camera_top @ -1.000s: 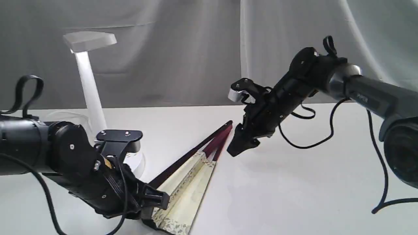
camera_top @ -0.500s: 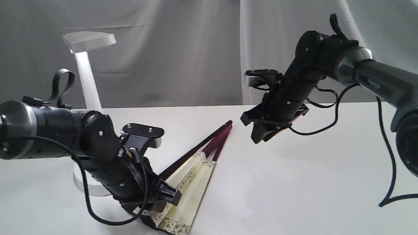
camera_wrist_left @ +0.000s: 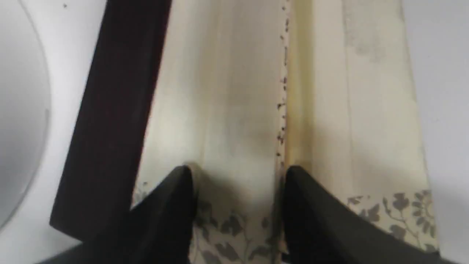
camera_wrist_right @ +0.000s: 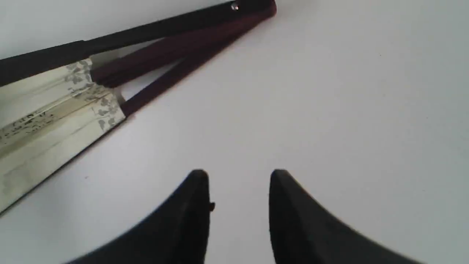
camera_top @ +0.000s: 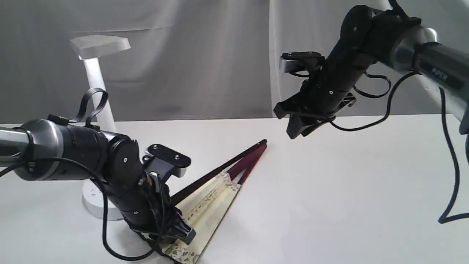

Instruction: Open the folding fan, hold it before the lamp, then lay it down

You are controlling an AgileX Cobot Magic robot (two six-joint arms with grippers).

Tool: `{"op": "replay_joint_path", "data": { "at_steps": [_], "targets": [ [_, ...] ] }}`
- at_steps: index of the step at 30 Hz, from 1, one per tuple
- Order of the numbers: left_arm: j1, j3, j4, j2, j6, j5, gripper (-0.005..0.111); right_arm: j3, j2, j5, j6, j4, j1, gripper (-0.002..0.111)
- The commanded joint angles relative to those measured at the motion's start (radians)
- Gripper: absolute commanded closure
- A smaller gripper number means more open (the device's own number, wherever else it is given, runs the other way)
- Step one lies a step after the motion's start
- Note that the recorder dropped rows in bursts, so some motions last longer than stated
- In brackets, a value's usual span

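The folding fan (camera_top: 212,198) lies on the white table, only a little spread, its pivot (camera_top: 264,142) pointing toward the back right. Cream pleats and a grey flowered border fill the left wrist view (camera_wrist_left: 238,91), with the dark outer guard (camera_wrist_left: 113,110) beside them. My left gripper (camera_top: 176,233) is low over the fan's wide end, open, its fingertips (camera_wrist_left: 183,179) set apart on the leaf. My right gripper (camera_top: 295,134) hangs open in the air above the table, behind and right of the pivot (camera_wrist_right: 234,6), empty. The lamp (camera_top: 97,84) stands at the back left.
The lamp's round base (camera_top: 95,205) sits just left of my left arm, close to the fan's guard (camera_wrist_left: 18,110). A grey curtain hangs behind the table. Black cables loop from the right arm (camera_top: 366,121).
My right gripper has lifted and drawn back from the fan's pivot end. My left arm has swung in over the wide end, and the fan's pivot has slid slightly right.
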Motion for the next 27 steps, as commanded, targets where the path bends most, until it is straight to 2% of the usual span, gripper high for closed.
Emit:
{"op": "replay_joint_path", "data": {
  "at_steps": [1,7,10,15,22,27],
  "targets": [
    [-0.004,-0.004,0.045,0.0,0.067,0.008,0.067,0.005,-0.017,0.003,-0.011,0.009,-0.014,0.074],
    [-0.004,-0.004,0.041,0.0,0.382,0.082,0.068,0.005,-0.026,0.003,-0.014,0.022,-0.054,0.066],
    [-0.004,-0.004,0.038,0.0,0.443,0.085,0.068,0.02,-0.046,0.003,-0.034,0.021,-0.067,0.067],
    [-0.023,-0.004,0.034,0.0,0.528,0.076,0.068,0.159,-0.105,0.003,-0.16,0.009,-0.07,0.067],
    [-0.086,-0.004,0.062,0.0,0.689,0.093,0.069,0.322,-0.157,0.003,-0.34,0.069,-0.07,0.067],
    [-0.114,-0.004,0.111,0.0,0.687,0.06,0.069,0.39,-0.18,0.003,-0.386,0.077,-0.07,0.067]
  ]
}}
